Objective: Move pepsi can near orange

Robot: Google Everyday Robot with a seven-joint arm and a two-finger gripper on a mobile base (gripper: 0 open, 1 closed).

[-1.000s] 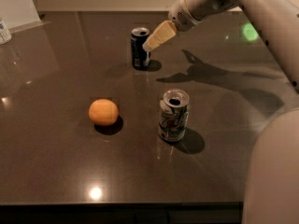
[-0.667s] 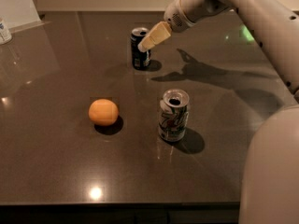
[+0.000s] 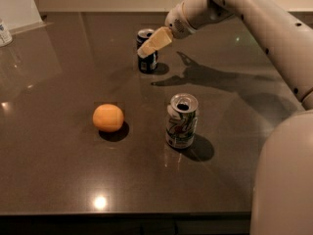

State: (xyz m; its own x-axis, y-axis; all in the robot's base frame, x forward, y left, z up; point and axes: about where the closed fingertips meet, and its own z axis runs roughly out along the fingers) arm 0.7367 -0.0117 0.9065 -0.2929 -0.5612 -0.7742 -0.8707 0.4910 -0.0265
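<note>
Far back on the dark table [image 3: 58,170], the pepsi can [image 3: 146,63] stands upright, well apart from the orange [image 3: 108,117] at front left. A white-and-green can [image 3: 182,121] stands front right with its top opened; contents not visible. The gripper [image 3: 152,43] overlaps the pepsi can's upper side, possibly touching; spread or pinching, cannot tell. A second ago it sat further right.

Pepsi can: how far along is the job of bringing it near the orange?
Done: nothing of the move itself; the pepsi can stands far back on the table, apart from the orange. In hand: the pincer is at the can's top. Left: grasp, carry, set down beside the orange.
</note>
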